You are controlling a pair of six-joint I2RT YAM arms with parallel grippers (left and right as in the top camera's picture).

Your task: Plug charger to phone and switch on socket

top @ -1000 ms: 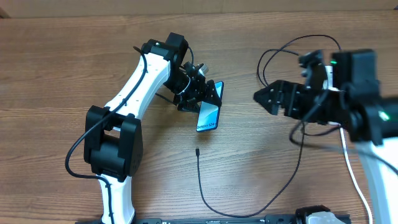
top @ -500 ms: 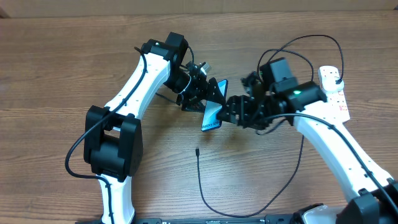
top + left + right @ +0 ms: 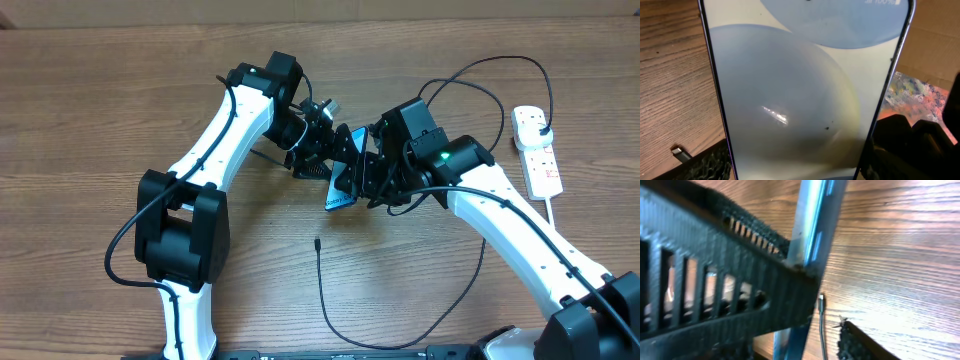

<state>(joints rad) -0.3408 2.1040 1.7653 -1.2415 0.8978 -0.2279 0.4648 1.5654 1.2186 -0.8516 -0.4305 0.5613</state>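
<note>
the phone (image 3: 805, 90) fills most of the view, its pale blue-grey screen showing a streak of glare. the left gripper (image 3: 792, 172) has its black jaws against both long edges at the bottom. a small cable tip (image 3: 679, 152) lies on the wooden bench (image 3: 670, 75), lower left.

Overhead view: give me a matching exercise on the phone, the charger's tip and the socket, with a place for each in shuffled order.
1. phone
2. charger tip
3. socket

A. lying loose on the table
B. at the far right, out of any grip
C. tilted up off the wood, in the left gripper

Pairs: 1-C, 2-A, 3-B
</note>
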